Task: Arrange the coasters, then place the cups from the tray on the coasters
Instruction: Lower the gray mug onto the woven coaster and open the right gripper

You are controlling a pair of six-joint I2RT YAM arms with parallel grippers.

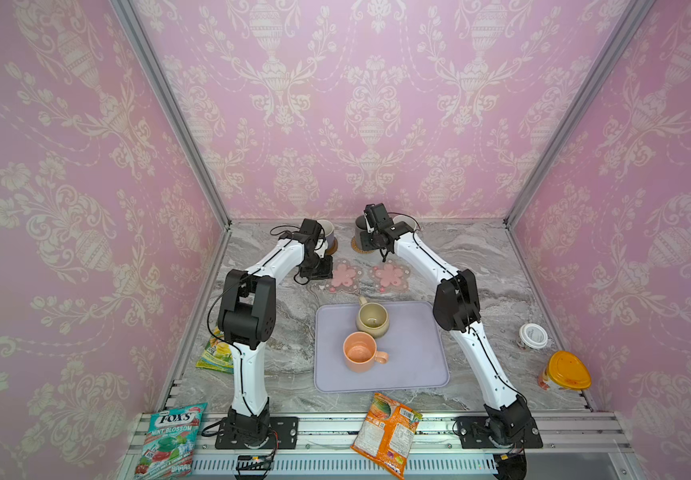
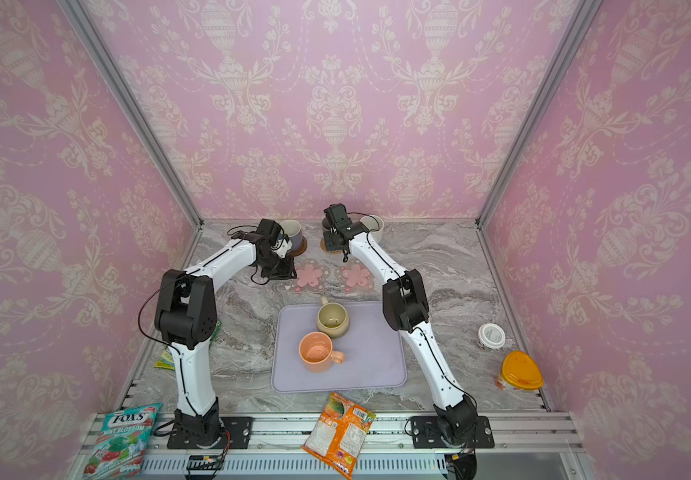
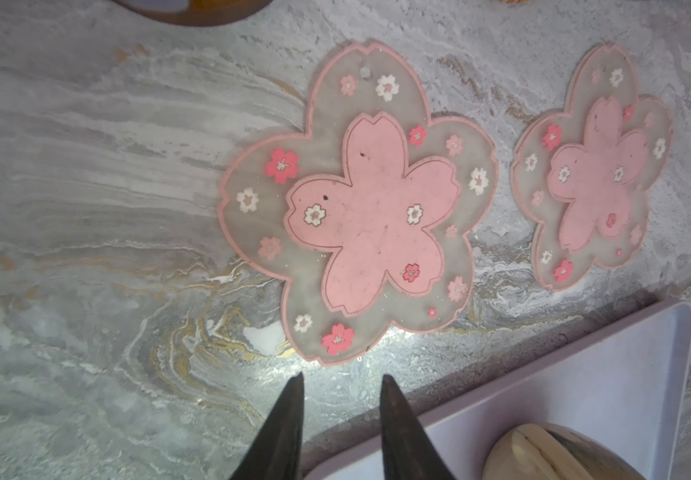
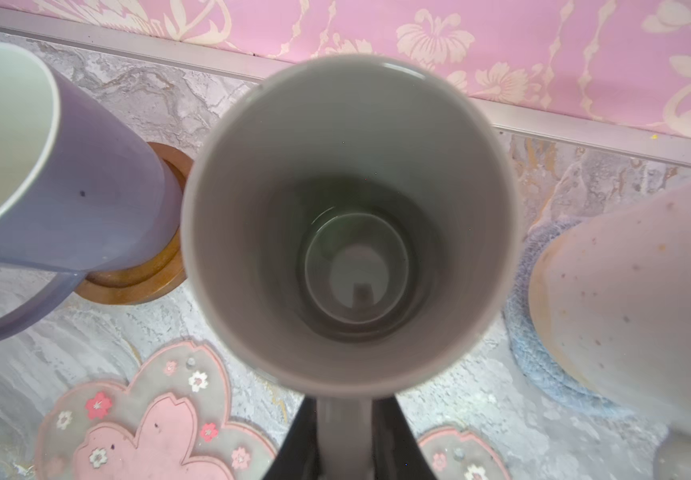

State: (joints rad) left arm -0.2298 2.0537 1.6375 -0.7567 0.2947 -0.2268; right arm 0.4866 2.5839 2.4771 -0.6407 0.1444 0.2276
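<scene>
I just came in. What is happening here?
Mugs are being moved from a lavender-grey rectangular tray onto coasters. The right gripper clasps the handle of a tall dark grey mug on a round woven tan coaster. A lavender mug on a dark brown wooden coaster and a white mug on a blue-grey lacy coaster are placed. The left gripper hovers open and empty near two bare pink-flower coasters. A rounded beige-olive mug and a peach-orange mug wait on the tray.
</scene>
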